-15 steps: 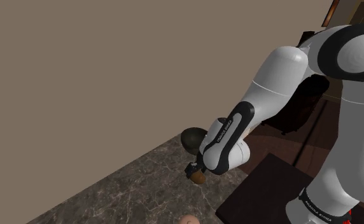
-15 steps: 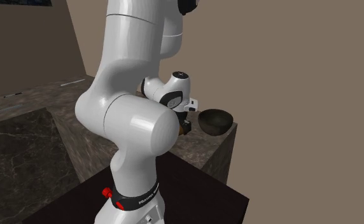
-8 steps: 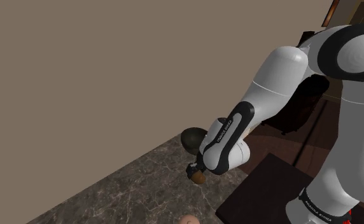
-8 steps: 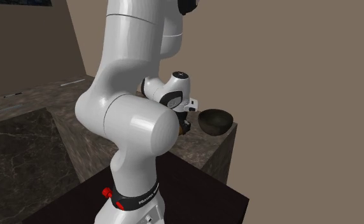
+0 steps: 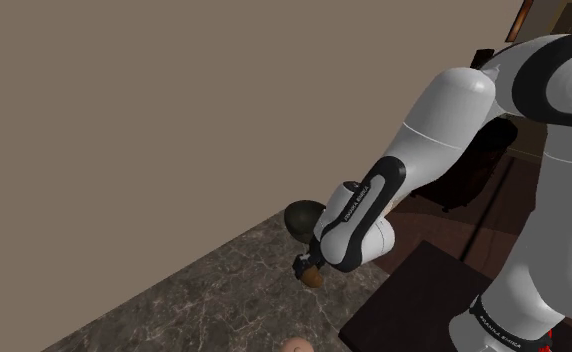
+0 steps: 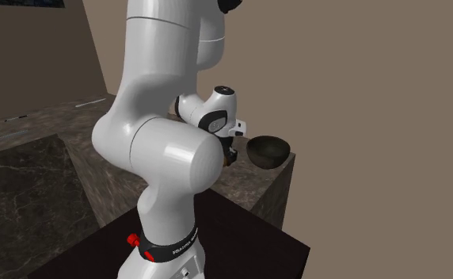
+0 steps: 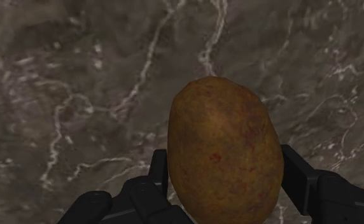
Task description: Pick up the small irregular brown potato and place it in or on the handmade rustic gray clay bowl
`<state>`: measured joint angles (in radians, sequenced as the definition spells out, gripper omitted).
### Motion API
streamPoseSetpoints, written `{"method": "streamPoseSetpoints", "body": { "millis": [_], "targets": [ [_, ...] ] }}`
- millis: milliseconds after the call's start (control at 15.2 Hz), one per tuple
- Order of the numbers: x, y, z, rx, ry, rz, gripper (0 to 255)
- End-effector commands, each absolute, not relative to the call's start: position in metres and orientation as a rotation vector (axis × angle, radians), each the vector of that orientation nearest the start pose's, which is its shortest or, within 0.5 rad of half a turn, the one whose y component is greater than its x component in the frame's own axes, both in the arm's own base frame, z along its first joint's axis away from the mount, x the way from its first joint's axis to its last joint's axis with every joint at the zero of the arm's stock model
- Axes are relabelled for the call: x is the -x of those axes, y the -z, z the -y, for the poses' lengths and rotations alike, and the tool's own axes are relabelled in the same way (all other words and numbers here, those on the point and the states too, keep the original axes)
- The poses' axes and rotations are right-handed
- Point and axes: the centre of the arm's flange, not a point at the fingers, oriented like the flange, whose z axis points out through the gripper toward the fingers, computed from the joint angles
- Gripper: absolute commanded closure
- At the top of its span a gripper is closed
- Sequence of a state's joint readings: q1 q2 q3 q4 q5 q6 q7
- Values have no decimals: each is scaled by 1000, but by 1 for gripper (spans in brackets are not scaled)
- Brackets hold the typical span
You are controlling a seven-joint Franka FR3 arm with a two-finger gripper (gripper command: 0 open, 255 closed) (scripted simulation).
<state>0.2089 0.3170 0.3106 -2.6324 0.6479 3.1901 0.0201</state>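
Because it must travel to the dark bowl (image 6: 268, 150) nearby, the brown potato (image 7: 225, 153) sits clamped in the black gripper (image 7: 225, 167), one finger on each flank, low over the dark marble countertop (image 5: 204, 300). Whether it has cleared the stone is unclear. Versus half a second ago: the white arm (image 5: 444, 130) has its elbow slightly raised, gripper and potato barely shifted.

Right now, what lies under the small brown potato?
Dark veined stone countertop spreads beneath the small brown potato; the patch directly under it, and whether they touch, is covered.
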Motion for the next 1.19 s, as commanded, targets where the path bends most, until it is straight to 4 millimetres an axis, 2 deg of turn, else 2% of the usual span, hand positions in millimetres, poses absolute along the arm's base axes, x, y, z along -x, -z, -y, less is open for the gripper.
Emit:
{"method": "streamPoseSetpoints", "body": {
  "millis": [0,1122],
  "targets": [
    [-393,-172,-171,2929,247,-261,255],
    [-393,-261,-171,2929,247,-261,255]
  ]
}}
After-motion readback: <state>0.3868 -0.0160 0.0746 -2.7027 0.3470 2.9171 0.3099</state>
